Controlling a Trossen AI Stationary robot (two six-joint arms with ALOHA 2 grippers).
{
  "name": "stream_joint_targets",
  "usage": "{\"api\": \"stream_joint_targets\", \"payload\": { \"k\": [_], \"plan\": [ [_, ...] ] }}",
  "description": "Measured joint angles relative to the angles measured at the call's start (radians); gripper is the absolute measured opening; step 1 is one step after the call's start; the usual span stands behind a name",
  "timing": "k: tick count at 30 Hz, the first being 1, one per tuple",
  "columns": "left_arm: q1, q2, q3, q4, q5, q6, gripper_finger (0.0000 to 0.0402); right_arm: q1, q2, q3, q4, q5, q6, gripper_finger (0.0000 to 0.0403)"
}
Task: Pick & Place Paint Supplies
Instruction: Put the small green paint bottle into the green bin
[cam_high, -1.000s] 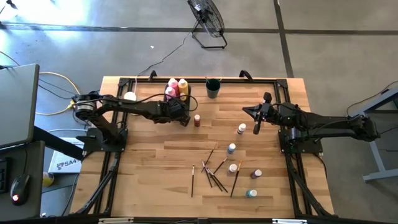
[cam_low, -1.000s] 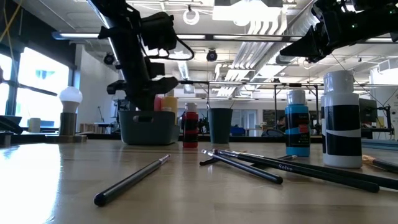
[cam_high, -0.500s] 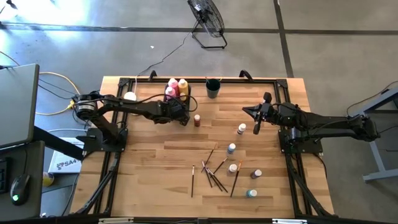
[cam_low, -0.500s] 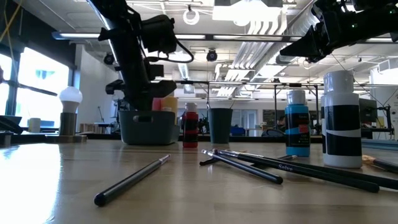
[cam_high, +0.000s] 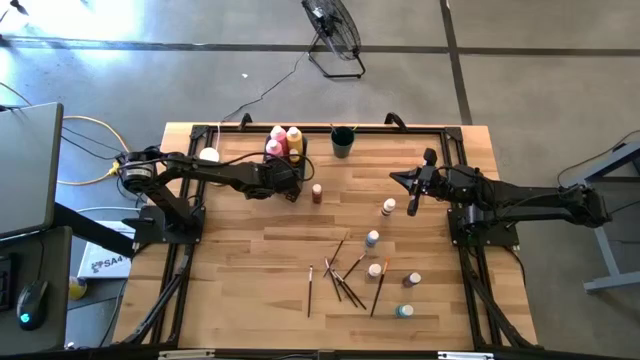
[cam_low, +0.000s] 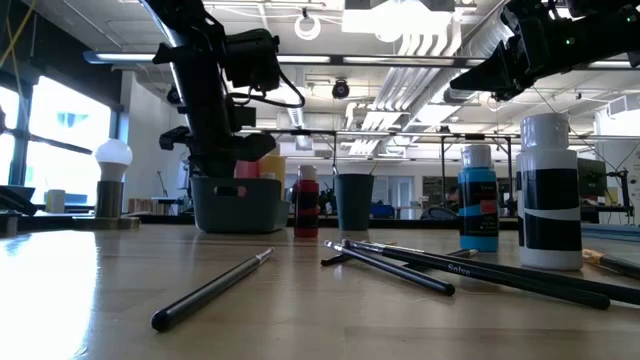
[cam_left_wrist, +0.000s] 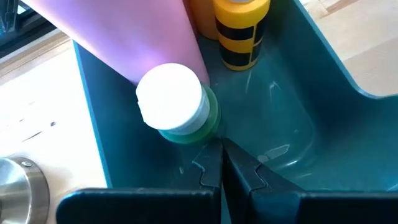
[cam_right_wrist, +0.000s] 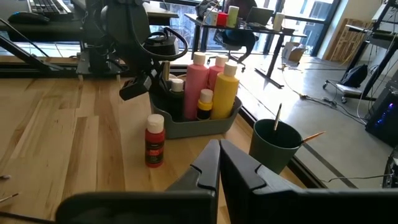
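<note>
Above the grey bin (cam_high: 287, 160) at upper centre, the left pincer (cam_left_wrist: 222, 163) is shut and empty, and has shifted slightly leftward. A green bottle (cam_left_wrist: 180, 112) sits inside beside the pink bottle (cam_left_wrist: 124, 37): that drop looks done. Red bottle (cam_high: 317, 193) waits beside the bin; right pincer (cam_right_wrist: 219, 163), shut, hangs at right.

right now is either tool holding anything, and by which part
Nothing is held. The left tool is shut and empty over the grey bin, beside a green bottle. The right tool is shut and empty too.

The high view looks straight down on the whole table (cam_high: 260, 240); the low view looks level across it. Both wrist views share the grey bin (cam_left_wrist: 323, 93), the left very close.
</note>
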Motion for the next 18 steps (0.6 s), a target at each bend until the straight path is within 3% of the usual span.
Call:
{"api": "stream_joint_targets", "payload": {
  "k": [18],
  "plan": [
    [0.000,0.000,0.000,0.067,0.031,0.034,0.0000,0.000,0.000,0.000,0.000,0.000,0.000,0.0004]
  ]
}}
